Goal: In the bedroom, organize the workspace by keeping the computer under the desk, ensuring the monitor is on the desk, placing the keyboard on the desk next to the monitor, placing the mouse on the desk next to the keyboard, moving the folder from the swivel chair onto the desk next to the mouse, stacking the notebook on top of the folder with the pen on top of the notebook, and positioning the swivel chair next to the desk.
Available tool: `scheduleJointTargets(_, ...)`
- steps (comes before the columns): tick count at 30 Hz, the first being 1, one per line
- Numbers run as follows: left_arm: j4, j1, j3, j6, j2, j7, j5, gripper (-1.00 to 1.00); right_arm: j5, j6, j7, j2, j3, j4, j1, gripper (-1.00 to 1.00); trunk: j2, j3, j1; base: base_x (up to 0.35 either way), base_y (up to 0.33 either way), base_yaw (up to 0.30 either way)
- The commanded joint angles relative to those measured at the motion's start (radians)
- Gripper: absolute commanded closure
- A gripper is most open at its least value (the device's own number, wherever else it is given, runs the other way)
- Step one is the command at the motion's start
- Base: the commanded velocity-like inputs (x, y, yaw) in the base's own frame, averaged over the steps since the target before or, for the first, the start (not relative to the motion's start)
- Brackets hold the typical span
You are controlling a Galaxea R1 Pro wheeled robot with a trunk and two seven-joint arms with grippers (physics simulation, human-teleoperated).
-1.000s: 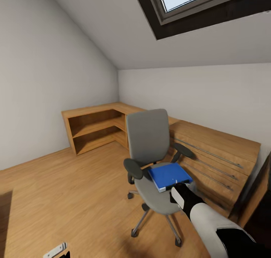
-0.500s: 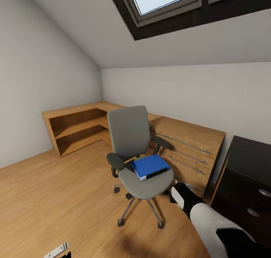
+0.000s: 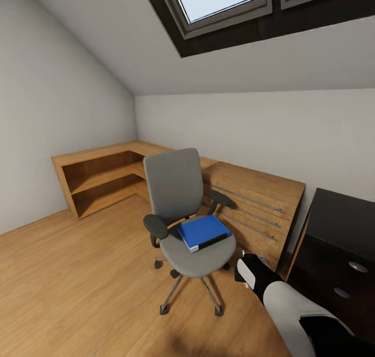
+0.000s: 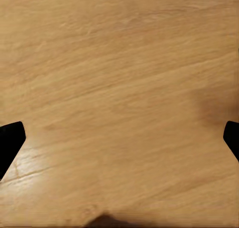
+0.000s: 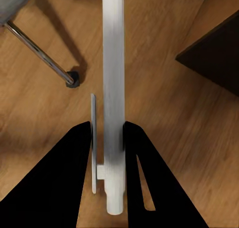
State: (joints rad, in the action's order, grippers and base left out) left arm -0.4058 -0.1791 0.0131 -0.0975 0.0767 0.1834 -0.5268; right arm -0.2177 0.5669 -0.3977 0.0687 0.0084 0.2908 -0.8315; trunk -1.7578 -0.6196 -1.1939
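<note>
Head view: the swivel chair (image 3: pixel 177 190) stands in the middle of the room on the wood floor (image 3: pixel 78 284). It has soft grey cloth on its seat and tall back, rounded black armrests, and thin shiny metal legs with little black wheels. The folder (image 3: pixel 203 232) lies flat on the seat, toward the side nearest the low wooden cabinets (image 3: pixel 255 195). It is a bright blue rectangle with a dark edge and a white strip of pages. The desk (image 3: pixel 338 216) is at the right edge, smooth and black, with round silver knobs (image 3: pixel 358 267) on its drawers. It is just beside the cabinets and a little apart from the chair. Open wooden shelves (image 3: pixel 99 180) fill the far corner under a slanted white ceiling with a dark-framed window (image 3: pixel 219 2). The right gripper (image 3: pixel 246 267) hangs low between the chair and the desk.

Left wrist view: the left gripper (image 4: pixel 119 138) is spread wide. Its two black tips sit at the far sides, with bare wood floor between them.

Right wrist view: the right gripper is squeezed tight on the pen (image 5: pixel 113 48), a long, smooth white stick with a thin grey clip along it. Under it are a metal chair leg (image 5: pixel 40 51) with a wheel, a dark desk corner, and floor.
</note>
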Motion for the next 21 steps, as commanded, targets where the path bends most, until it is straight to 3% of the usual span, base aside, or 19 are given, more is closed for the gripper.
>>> scheduleJointTargets(1,0.017,0.000,0.002,-0.005,0.000,0.002,-0.007,-1.00,-0.026,0.002,-0.006,-0.001,0.002,0.000,0.001,1.00,0.007,0.002,0.004,0.000,0.000,0.000)
scheduleJointTargets(3,0.034,0.000,0.003,-0.016,-0.001,-0.001,-0.006,-1.00,-0.029,0.002,-0.005,-0.001,0.002,0.000,0.001,1.00,0.021,0.008,0.012,0.000,0.000,0.000)
scheduleJointTargets(5,0.088,0.000,0.005,-0.093,-0.003,-0.033,-0.004,-1.00,-0.031,0.001,-0.004,-0.002,0.002,-0.001,0.001,1.00,0.035,0.015,0.019,0.000,0.000,0.000)
scheduleJointTargets(7,0.181,0.000,0.010,-0.258,-0.008,-0.120,0.000,-1.00,-0.031,0.001,-0.007,-0.004,0.002,0.000,0.002,1.00,0.049,0.021,0.027,0.000,0.000,0.000)
scheduleJointTargets(8,0.191,0.000,0.011,-0.273,-0.009,-0.129,0.001,-1.00,-0.030,0.001,-0.008,-0.004,0.002,0.000,0.002,1.00,0.056,0.024,0.031,0.000,0.000,-0.017)
scheduleJointTargets(21,0.208,0.000,0.009,-0.305,-0.009,-0.147,0.002,-1.00,-0.033,0.001,-0.004,-0.004,0.003,-0.003,0.003,1.00,0.147,0.064,0.081,0.000,0.000,-0.225)
